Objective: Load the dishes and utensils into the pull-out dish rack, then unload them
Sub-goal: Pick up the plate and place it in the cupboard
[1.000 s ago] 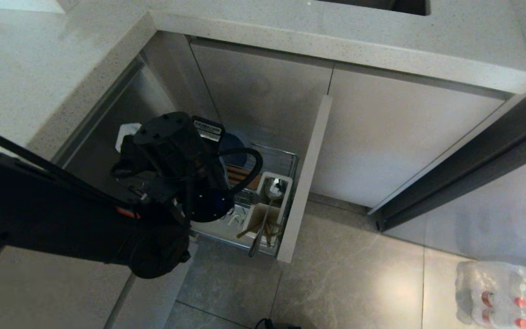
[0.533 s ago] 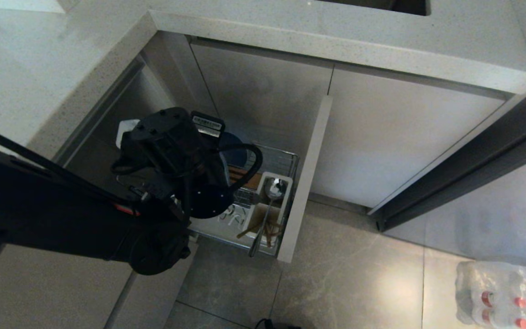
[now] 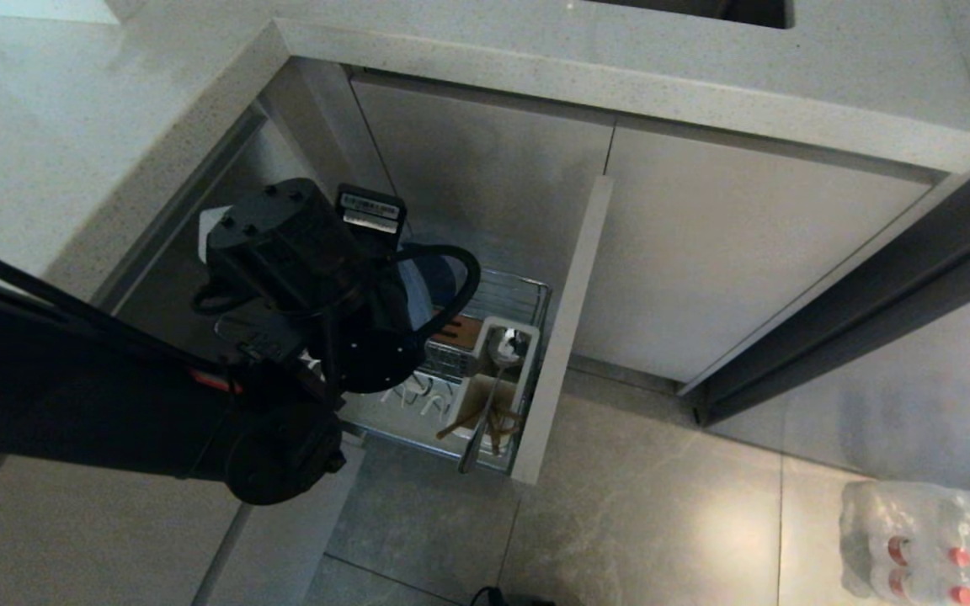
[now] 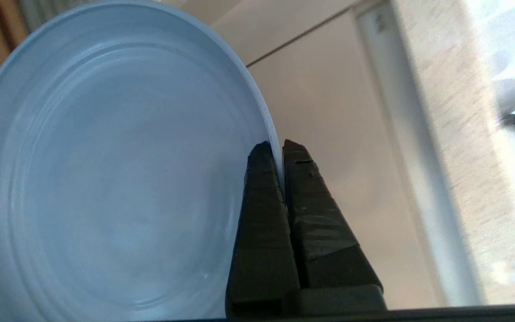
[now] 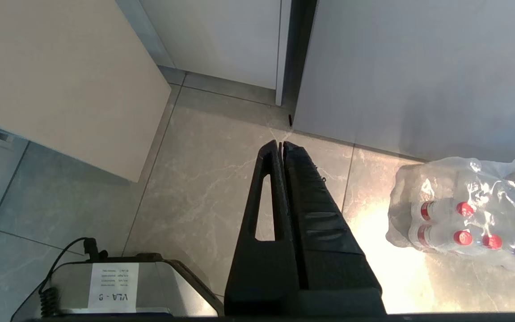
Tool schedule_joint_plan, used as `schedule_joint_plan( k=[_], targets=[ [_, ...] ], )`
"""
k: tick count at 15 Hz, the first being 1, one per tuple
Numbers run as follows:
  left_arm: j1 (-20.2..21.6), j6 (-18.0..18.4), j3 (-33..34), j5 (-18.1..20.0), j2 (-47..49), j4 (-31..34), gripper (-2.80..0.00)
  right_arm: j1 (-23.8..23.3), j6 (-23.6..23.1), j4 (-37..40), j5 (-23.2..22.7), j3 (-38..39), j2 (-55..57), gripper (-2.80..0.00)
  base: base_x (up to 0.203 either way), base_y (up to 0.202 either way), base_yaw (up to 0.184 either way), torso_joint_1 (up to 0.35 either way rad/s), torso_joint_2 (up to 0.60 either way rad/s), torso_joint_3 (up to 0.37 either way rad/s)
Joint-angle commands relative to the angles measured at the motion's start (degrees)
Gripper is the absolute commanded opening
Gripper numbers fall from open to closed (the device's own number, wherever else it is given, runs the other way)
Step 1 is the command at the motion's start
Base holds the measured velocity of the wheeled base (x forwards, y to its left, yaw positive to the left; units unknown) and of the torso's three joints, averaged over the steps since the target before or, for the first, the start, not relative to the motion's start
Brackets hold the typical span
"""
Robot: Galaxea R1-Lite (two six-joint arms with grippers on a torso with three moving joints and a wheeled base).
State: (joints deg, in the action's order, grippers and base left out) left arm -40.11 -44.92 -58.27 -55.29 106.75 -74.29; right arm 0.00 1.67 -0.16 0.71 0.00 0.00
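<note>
My left gripper (image 4: 275, 145) is shut on the rim of the light-blue plate (image 4: 114, 179), one finger on each side of the edge. In the head view the left wrist (image 3: 308, 269) hides the fingers, and a blue part of the plate (image 3: 439, 282) shows beside it, above the pull-out dish rack (image 3: 527, 290). The rack's white utensil cup (image 3: 527, 353) holds the silver spoon (image 3: 498, 362) and the wooden chopsticks (image 3: 498, 425). White hooks (image 3: 418, 396) show on the rack's floor. The bowl is out of view. My right gripper (image 5: 280, 144) hangs shut and empty over the floor.
The rack's beige front panel (image 3: 565, 328) stands open to the right of the rack. The stone counter (image 3: 72, 126) overhangs at left and behind. A shrink-wrapped pack of bottles (image 3: 931, 539) lies on the floor at right. The robot's base (image 5: 105, 286) sits below the right gripper.
The left arm has risen and drawn back to the left with the plate in its grip. More of the rack's hooks and wooden strip now show.
</note>
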Motion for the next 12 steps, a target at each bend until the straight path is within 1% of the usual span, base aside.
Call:
schedule_joint_plan(
  k=[1, 10, 12],
  targets=[
    [-0.06, -0.25, 0.18, -0.04, 0.09, -1.33, -2.80, 0.00, 0.00, -0.02, 0.00, 0.00, 0.09, -2.80, 0.000, 0.000, 0.000, 0.000, 0.00, 0.000],
    [0.29, -0.52, 2.32, 0.18, 1.48, -4.54, -2.80, 0.00, 0.00, -0.02, 0.00, 0.00, 0.09, -2.80, 0.000, 0.000, 0.000, 0.000, 0.00, 0.000],
    [0.56, -1.40, 2.55, 0.18, 1.79, -4.46, -2.80, 0.00, 0.00, -0.02, 0.00, 0.00, 0.09, -2.80, 0.000, 0.000, 0.000, 0.000, 0.00, 0.000]
  ],
)
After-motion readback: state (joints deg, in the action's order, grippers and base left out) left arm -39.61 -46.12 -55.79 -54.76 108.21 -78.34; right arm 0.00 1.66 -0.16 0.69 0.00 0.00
